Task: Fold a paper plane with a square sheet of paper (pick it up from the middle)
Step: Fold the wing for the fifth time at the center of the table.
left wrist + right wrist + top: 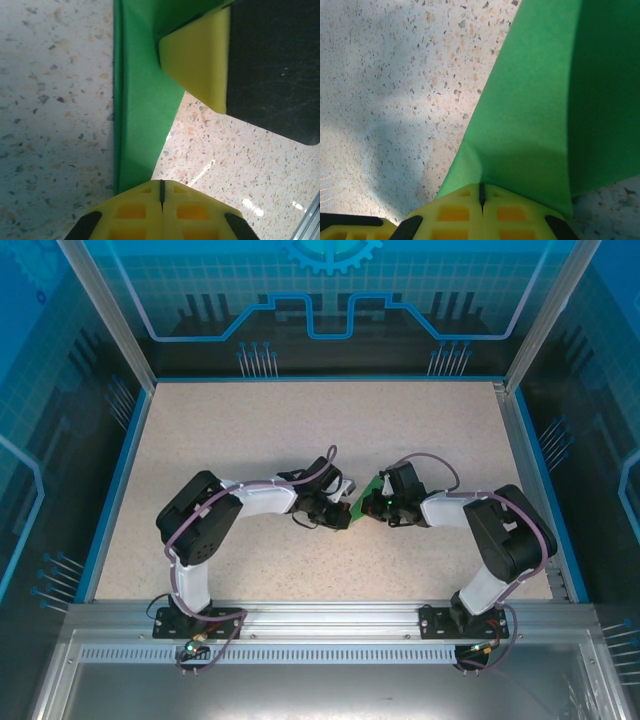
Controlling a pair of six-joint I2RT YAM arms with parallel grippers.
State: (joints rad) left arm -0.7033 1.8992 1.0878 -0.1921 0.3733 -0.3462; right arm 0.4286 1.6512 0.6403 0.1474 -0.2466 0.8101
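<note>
1. Near rail (320,612), with both arm bases bolted to it, is seen closest in the top view. The speckled tabletop (250,430) is spread behind it.
2. Left arm (205,530) and right arm (500,530) are bent inward, with the wrists nearly met at mid-tabletop.
3. Sheet of paper (368,490) is found between the two wrists, low over the tabletop. In the left wrist view it is doubled into a narrow strip with one straight folded edge.
4. Right end effector (481,192) is fully closed, and a creased part of the sheet is pinched at its tips.
5. Left end effector (161,190) is closed too. The strip's end is run under its tips, but a real pinch cannot be confirmed.
6. A yellow finger (197,60) of the right end effector is seen over the sheet's far end.
7. Step is judged as mid-fold: the crease is made, but no dart is formed yet.
8. Next move is judged to need one end held fixed while the fold is pressed flat or a flap is carried over. Edges must be kept aligned and the thin paper must not be torn.
</note>
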